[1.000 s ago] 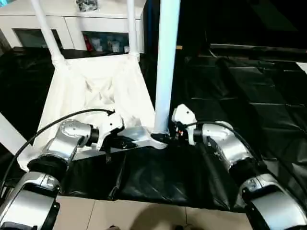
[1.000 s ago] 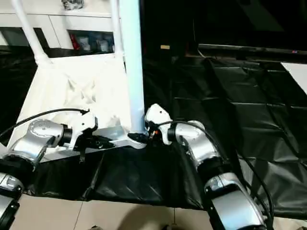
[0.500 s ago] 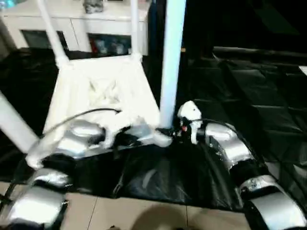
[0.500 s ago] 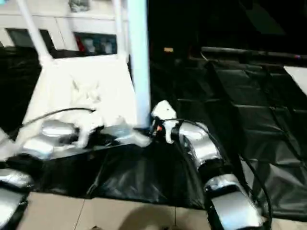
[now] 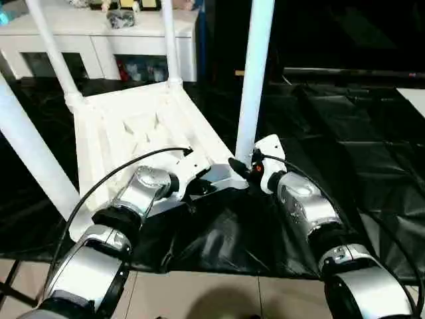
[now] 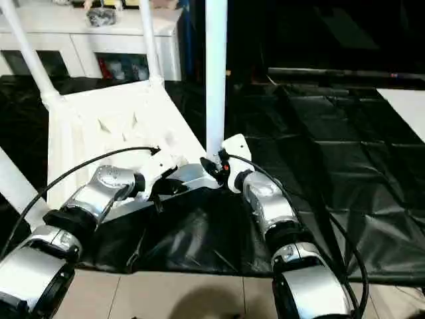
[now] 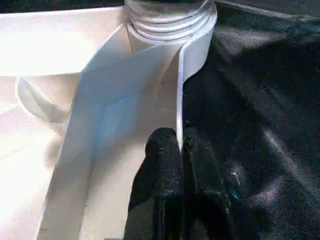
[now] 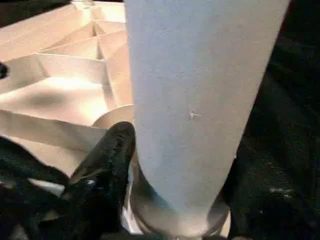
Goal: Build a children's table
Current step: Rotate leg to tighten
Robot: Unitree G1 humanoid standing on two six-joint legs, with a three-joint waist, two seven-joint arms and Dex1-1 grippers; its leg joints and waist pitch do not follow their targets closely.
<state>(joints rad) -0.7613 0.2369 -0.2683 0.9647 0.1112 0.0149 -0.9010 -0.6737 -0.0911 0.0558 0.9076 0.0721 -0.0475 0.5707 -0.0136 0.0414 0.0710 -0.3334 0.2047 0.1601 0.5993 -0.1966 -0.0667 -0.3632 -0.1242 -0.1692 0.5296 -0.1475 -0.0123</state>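
Left tool pinches tabletop rim.

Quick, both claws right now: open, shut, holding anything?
Left claw: shut, pinching the tabletop rim near the corner socket.
Right claw: around the base of the leg; whether it is clamped cannot be told.

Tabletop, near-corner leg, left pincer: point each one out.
tabletop (image 5: 133, 129), left eye view, ribbed underside.
near-corner leg (image 5: 251, 86), left eye view, mid tube.
left pincer (image 7: 181, 150), left wrist view, fingertips clamped on the tabletop's rim.
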